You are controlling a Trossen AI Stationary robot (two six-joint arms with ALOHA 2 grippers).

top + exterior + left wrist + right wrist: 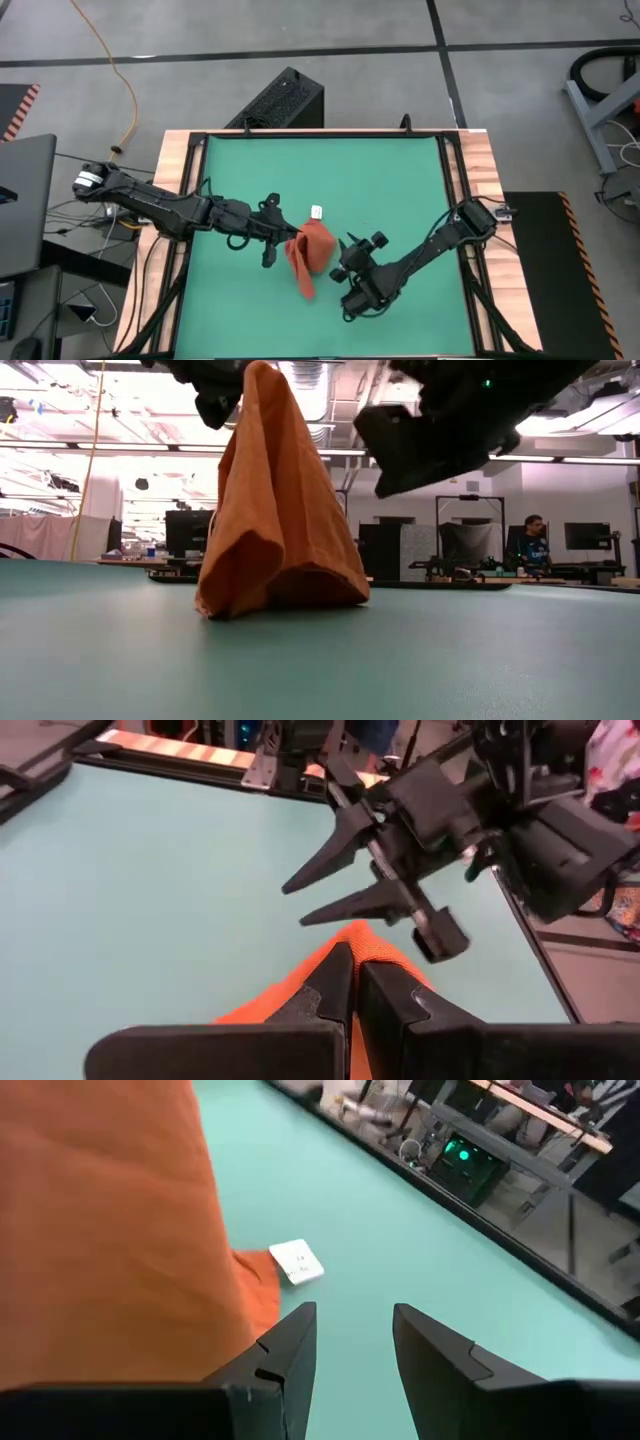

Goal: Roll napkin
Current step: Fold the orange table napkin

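Note:
The orange-red napkin point(310, 255) stands as a gathered cone in the middle of the green table; the low view point(275, 510) shows its top raised and its lower end on the mat. Its white tag point(297, 1263) lies on the table at the far edge of the cloth. My left gripper point(287, 236) is shut on the napkin's top. My right gripper point(352, 1316) is open and empty just to the right of the napkin, above the table. It also shows open in the left wrist view point(318, 890). My left gripper pinches the napkin's bunched top point(362, 942) between its two shut fingers, coming level from the table's left. Several gathered folds appear caught there. The cloth hangs below the fingers in a slack cone, its lower end point(280, 595) resting on the table.
The green mat point(400, 180) is framed by a black rail and a wooden border. A black box point(285, 100) stands past the far edge. Beyond the table the low view shows desks, monitors and a person point(535, 540).

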